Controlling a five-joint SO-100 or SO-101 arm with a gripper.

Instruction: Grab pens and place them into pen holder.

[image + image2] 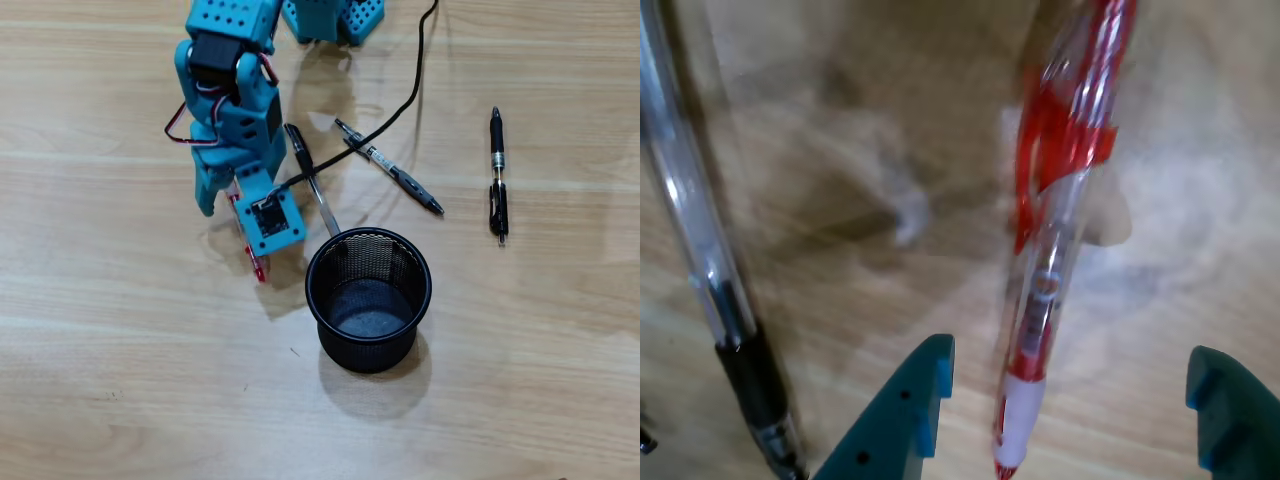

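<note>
While the tool (1065, 405) stands spread open, the red pen (1060, 230) lies between its fingers, seemingly untouched.

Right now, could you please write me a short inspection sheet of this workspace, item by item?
Surface: light wooden table, bare apart from the items below.
Job's things: red pen lies between the open fingers; clear pen lies beside the pen holder, which looks empty; two black pens, one under the cable, one far right in the overhead view.
Clutter: nothing seen.
Grippers: gripper open, straddling the red pen, low over the table.
Cables: black cable runs over the table and across a pen to the wrist camera.
Surroundings: nothing seen beyond the table.
</note>
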